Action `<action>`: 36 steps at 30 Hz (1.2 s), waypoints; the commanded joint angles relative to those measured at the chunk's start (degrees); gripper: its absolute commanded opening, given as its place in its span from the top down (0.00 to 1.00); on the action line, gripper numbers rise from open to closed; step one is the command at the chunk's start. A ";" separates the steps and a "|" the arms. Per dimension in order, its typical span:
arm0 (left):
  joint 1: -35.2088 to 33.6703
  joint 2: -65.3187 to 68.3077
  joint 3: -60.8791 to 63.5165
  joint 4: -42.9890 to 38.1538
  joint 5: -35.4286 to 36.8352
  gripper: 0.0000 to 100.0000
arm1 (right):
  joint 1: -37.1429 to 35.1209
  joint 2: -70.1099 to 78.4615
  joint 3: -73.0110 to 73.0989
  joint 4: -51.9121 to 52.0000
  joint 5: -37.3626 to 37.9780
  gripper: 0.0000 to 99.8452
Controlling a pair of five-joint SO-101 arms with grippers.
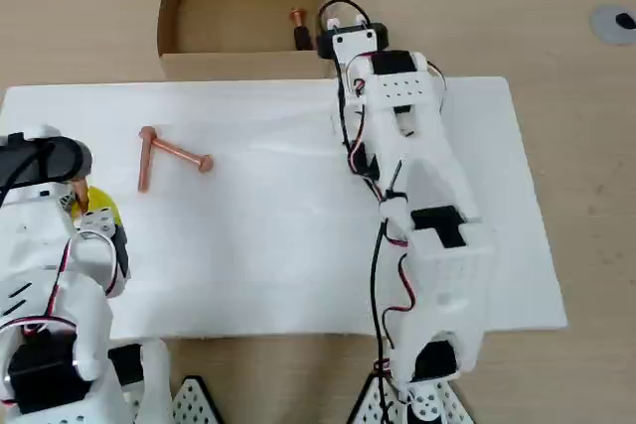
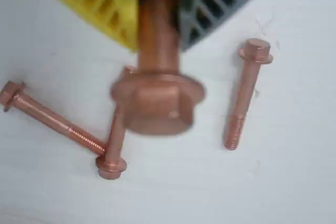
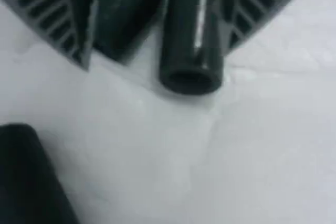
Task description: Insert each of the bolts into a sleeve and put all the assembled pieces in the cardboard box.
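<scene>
My left gripper (image 2: 157, 32), with one yellow and one grey finger, is shut on the shank of a copper bolt (image 2: 157, 103) whose head hangs above the white mat. It sits at the mat's left edge (image 1: 87, 204). Three loose bolts lie below it: two touching (image 2: 52, 121) (image 2: 113, 148) and one apart (image 2: 247, 93). My right gripper (image 3: 157, 53) is open around a black sleeve (image 3: 191, 40), with a second sleeve (image 3: 126, 14) beside it. It is at the mat's far edge (image 1: 343, 47), by the cardboard box (image 1: 179, 7). A bolt in a sleeve (image 1: 298, 27) lies in the box.
Another black object (image 3: 26, 177) lies on the mat near my right gripper. Two crossed bolts (image 1: 169, 153) lie on the white mat (image 1: 268, 225) at the far left. The right arm (image 1: 427, 206) stretches over the mat's right half. A grey disc (image 1: 614, 23) sits at the table's far right.
</scene>
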 commanded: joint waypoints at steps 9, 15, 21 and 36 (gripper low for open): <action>0.44 -0.48 -0.09 -0.18 -0.26 0.99 | -0.04 0.22 -4.18 2.90 -0.09 0.80; 0.44 -0.40 -0.09 -0.18 -0.18 0.99 | -1.63 0.48 -3.65 5.19 -0.09 0.80; 0.44 -0.40 -0.09 0.09 -0.18 0.99 | -4.53 0.48 -3.74 5.01 0.09 0.80; 0.09 -0.48 0.79 0.26 -0.26 0.99 | -5.23 9.27 -4.18 5.10 0.09 0.80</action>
